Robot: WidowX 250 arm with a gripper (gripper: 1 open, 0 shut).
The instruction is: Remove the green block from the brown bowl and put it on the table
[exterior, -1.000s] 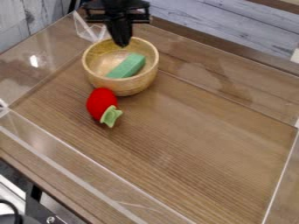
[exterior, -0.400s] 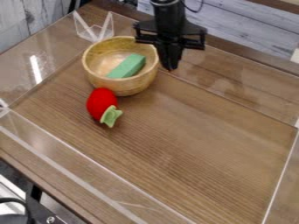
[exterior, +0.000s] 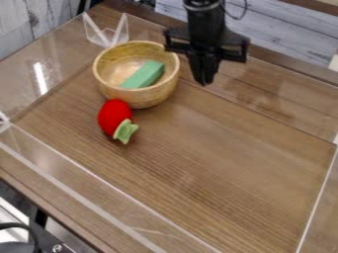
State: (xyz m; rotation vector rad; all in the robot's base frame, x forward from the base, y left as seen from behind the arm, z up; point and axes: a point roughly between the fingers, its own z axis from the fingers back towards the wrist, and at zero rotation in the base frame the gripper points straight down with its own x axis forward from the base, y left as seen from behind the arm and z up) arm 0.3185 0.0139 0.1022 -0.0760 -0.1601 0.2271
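Note:
The green block [exterior: 146, 73] lies flat inside the brown bowl [exterior: 117, 91], leaning toward the bowl's right side. My gripper [exterior: 208, 75] hangs pointing straight down to the right of the bowl, above the table [exterior: 224, 148]. Its fingers are pressed together and shut, with nothing between them. It is clear of the bowl's rim and does not touch the block.
A red round toy with a small green leafy stem [exterior: 117, 119] lies just in front of the bowl. Clear plastic walls [exterior: 79, 193] border the tabletop on all sides. A clear folded piece [exterior: 103, 30] stands behind the bowl.
My gripper has moved from above the bowl to the right, out past the bowl's rim, staying shut and empty. The green block has stayed in the bowl.

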